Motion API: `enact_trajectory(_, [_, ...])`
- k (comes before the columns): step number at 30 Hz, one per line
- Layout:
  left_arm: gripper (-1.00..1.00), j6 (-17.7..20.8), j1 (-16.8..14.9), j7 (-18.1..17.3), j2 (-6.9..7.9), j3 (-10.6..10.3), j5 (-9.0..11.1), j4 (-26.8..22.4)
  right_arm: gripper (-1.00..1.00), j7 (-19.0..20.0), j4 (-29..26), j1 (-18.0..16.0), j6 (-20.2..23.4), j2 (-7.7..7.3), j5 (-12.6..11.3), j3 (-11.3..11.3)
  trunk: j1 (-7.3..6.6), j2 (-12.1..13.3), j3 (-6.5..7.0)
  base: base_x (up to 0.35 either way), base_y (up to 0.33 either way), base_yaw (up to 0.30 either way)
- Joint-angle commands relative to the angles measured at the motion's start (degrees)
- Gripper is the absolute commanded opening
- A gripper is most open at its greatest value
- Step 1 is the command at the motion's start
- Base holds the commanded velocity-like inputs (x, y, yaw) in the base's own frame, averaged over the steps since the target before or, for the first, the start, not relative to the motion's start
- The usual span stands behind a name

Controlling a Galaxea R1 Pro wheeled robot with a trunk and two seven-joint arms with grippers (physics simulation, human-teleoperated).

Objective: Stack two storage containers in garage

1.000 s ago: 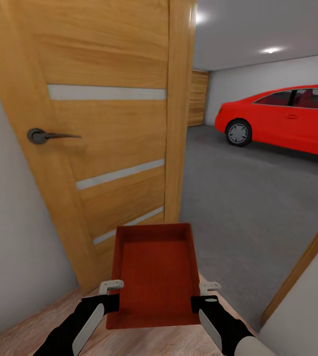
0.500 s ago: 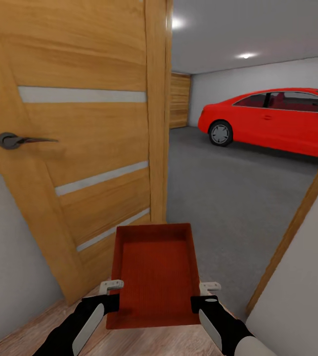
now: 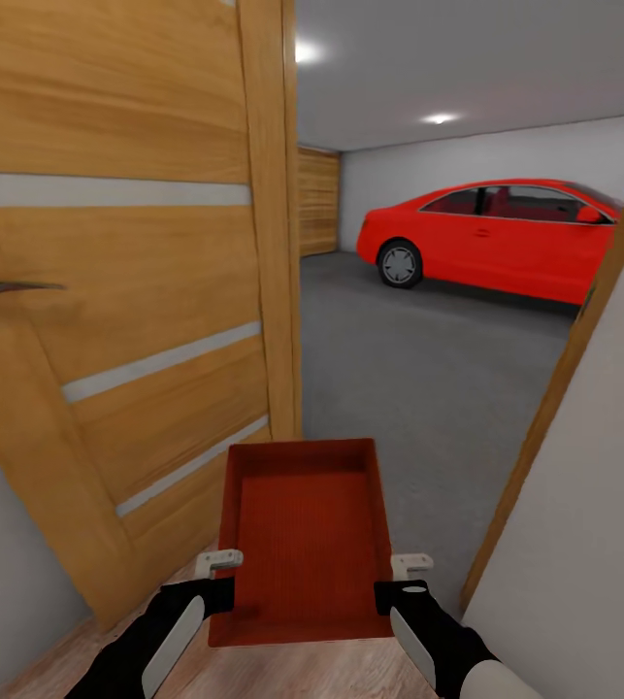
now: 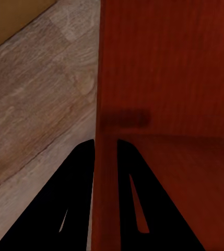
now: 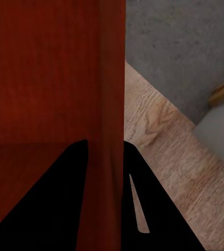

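I carry one orange-red open-top storage container (image 3: pixel 304 539) in front of me, held level above the wood plank floor. My left gripper (image 3: pixel 220 561) is shut on its left wall, and my right gripper (image 3: pixel 410 563) is shut on its right wall. In the left wrist view the black fingers (image 4: pixel 75 198) straddle the container wall (image 4: pixel 107 172). The right wrist view shows the same clamp on the other wall (image 5: pixel 105 157). Ahead through the doorway lies the garage with its dark grey concrete floor (image 3: pixel 418 379).
An open wooden door (image 3: pixel 127 291) with a dark handle (image 3: pixel 1 287) stands close on my left. A white wall and wooden door frame (image 3: pixel 554 408) close in on the right. A red car (image 3: pixel 491 238) is parked at the garage's far right, beside a wooden-slat door (image 3: pixel 318 202).
The whole view has shifted: the door and its handle slid left, the right door frame came in, and the car moved left. My grip on the container is unchanged.
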Motion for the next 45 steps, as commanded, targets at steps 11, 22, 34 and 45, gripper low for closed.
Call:
enact_trajectory(11, [-1.0,-4.6,-0.1,0.5,0.09,0.3,0.1,-0.8,-1.0,-0.3,0.0,0.0,0.3,-0.07,-0.6,0.0,0.01,0.0,0.1,0.217,0.208,-0.082])
enact_trajectory(22, [-1.0,-4.6,-0.1,0.5,0.09,0.3,0.1,-0.8,-1.0,-0.3,0.0,0.0,0.3,-0.07,-0.6,0.0,0.01,0.0,0.37,0.063,0.057,-0.096])
enact_trajectory(34, [-1.0,-4.6,-0.1,0.5,0.09,0.3,0.1,-0.8,-1.0,-0.3,0.0,0.0,0.3,-0.07,-0.6,0.0,0.01,0.0,0.97,0.002,0.002,-0.191])
enact_trajectory(45, [-1.0,-4.6,-0.1,0.5,0.09,0.3,0.1,-0.8,-1.0,-0.3,0.0,0.0,0.3,-0.07,-0.6,0.0,0.01,0.0,1.52,0.0,0.0,-0.195])
